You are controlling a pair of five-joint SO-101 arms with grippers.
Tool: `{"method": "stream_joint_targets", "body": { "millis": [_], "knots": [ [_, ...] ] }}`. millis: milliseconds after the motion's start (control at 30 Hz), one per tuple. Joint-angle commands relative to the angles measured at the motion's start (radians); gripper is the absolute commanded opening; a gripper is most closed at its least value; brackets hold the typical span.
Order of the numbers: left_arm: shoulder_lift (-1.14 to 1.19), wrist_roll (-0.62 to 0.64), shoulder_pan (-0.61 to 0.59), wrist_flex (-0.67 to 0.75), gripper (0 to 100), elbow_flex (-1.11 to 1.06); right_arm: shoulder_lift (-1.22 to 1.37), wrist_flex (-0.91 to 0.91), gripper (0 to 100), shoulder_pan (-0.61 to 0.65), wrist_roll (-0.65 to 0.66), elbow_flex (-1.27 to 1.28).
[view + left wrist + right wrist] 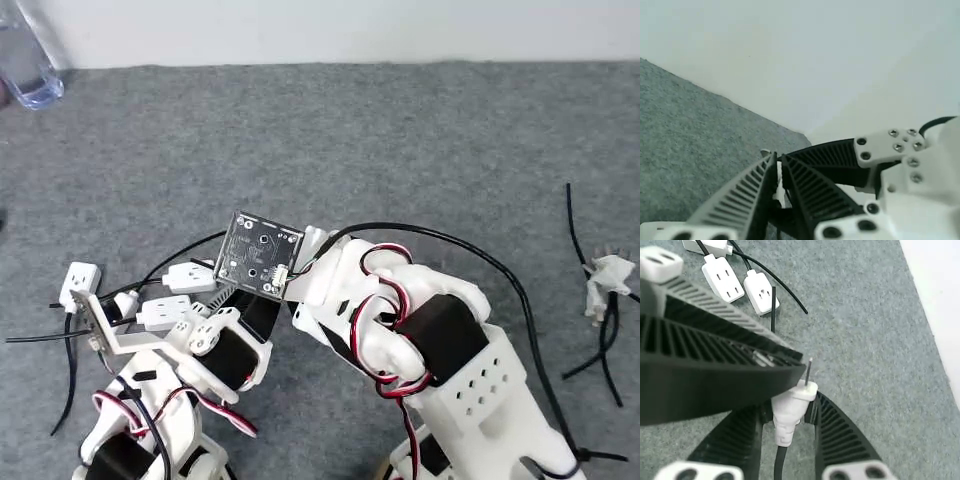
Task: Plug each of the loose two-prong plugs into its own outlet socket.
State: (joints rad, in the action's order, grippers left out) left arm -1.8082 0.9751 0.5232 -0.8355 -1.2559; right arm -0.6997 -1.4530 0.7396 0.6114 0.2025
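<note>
Right gripper (789,401): clamped on the white two-prong plug (790,415), one finger on each side of its body. One prong is visible, pointing to the top of the right wrist frame; the black cord (780,462) runs out at the bottom edge. Left gripper (776,165): fingers pressed together at the tips. A sliver of white sits in the gap lower down, and I cannot tell what it is. In the right wrist frame that gripper crosses from the left edge, with its tip right at my plug's head, so it is tight there. Outlet sockets (722,282) lie slots up in the upper left of that frame, near but apart from the plug, with thin black leads around them. High view: another plug (608,278) on a black cable lies at the right edge, well apart from both arms. Grey carpet (400,140) is open across the upper middle and right. Its far edge meets the white wall (350,30) along the top. A clear bottle (25,60) stands in the upper left corner.
</note>
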Motion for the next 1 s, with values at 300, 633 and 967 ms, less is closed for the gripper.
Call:
{"method": "stream_joint_targets", "body": {
  "millis": [300,633,967],
  "knots": [
    [-0.02,-0.009,-0.003,-0.003,1,0.021,-0.012,-0.088,0.8,0.094,0.005,-0.167],
    [-0.02,-0.011,-0.003,-0.023,1,0.021,-0.013,-0.088,0.8,0.09,0.005,-0.172],
    [-0.02,-0.011,-0.003,-0.023,1,0.021,-0.013,-0.087,0.8,0.09,0.005,-0.173]
  ]
}}
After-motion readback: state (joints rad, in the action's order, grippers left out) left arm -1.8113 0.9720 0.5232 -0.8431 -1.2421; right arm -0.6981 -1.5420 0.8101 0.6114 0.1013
